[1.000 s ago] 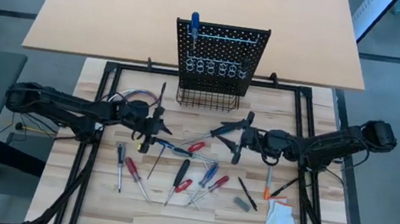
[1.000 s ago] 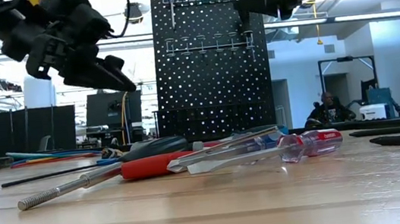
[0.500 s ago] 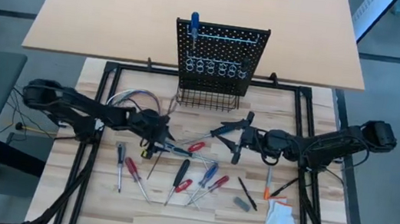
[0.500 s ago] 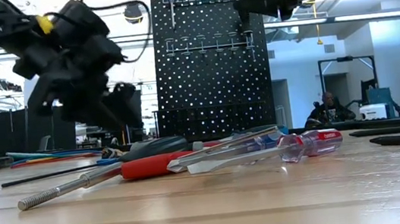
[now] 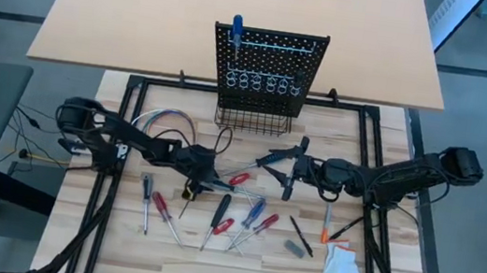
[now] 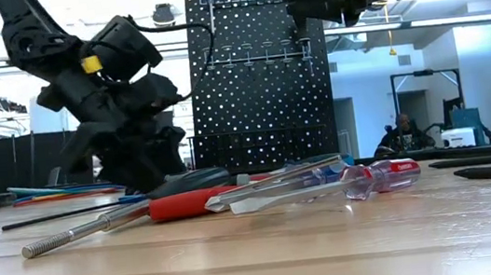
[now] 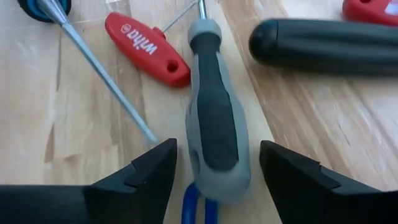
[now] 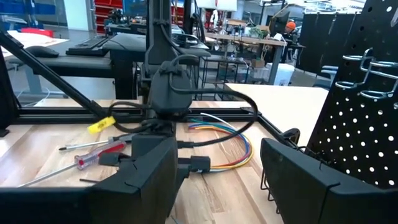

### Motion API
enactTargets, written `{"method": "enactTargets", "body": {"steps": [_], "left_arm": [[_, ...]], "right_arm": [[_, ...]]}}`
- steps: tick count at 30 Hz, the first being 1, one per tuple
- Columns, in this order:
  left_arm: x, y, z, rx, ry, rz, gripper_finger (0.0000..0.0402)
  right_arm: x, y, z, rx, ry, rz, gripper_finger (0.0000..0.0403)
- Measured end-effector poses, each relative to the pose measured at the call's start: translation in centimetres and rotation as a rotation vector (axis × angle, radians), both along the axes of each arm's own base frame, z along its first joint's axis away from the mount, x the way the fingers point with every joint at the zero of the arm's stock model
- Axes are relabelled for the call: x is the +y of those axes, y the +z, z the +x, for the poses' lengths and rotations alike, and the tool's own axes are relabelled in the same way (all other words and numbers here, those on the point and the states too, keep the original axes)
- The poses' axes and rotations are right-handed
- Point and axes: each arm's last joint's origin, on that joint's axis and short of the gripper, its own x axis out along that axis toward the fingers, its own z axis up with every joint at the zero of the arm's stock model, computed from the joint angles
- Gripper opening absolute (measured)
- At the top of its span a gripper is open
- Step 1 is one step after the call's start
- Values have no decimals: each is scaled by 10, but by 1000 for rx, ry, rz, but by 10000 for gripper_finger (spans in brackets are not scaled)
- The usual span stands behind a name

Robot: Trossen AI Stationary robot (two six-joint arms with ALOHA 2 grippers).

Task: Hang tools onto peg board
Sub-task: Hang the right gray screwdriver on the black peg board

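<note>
One blue screwdriver [image 5: 236, 30] is hanging on the peg board [image 5: 272, 65]; in front of it, a grey-handled screwdriver [image 7: 214, 134] is being straddled, ungripped, by the open left gripper [image 7: 214, 171], the right gripper [image 5: 289, 166] hovering open, empty; remaining tools [image 5: 219, 213] are lying unhung.

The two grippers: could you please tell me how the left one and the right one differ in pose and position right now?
The left gripper is down at the tabletop, its open fingers straddling a grey-and-black screwdriver handle; the right gripper hangs above the table with nothing between its fingers. The left sits among the scattered tools; the right is nearer the peg board. Both are open.
</note>
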Motion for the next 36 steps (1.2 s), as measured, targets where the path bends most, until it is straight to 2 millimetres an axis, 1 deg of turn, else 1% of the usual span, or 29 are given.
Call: {"method": "enactTargets", "body": {"steps": [3,7,8,10,13,15,17,19,21,23,26,29,33,36], "left_arm": [[0,-1,2,2,13,-15,186],[0,4,0,6,26,-9,116],[1,7,-2,8,32,0,109],[2,15,-6,10,49,32,109],[3,36,-14,14,86,98,109],[4,52,-20,44,114,142,109],[5,70,-24,64,146,182,109],[6,88,-27,77,169,196,109],[5,100,-27,97,180,183,109],[5,107,-27,120,194,168,109],[4,113,-23,136,216,154,109],[2,114,-24,149,225,157,109],[0,113,-25,163,244,165,109],[-1,113,-25,170,258,165,109]], "right_arm": [[0,0,0,1,0,0,237],[0,0,0,4,0,0,237],[0,0,0,4,0,0,237],[0,0,0,4,0,0,237],[0,-2,0,9,-2,19,237],[-1,-7,5,27,-4,28,237],[-3,-18,15,91,-6,21,237],[-6,-28,31,166,10,16,237],[-9,-35,49,238,-1,8,237],[-12,-36,68,302,-16,6,237],[-15,-38,92,430,-31,0,237],[-17,-39,112,526,-39,-4,232],[-17,-48,130,630,-42,-10,216],[-17,-55,138,686,-43,-13,202]]}}
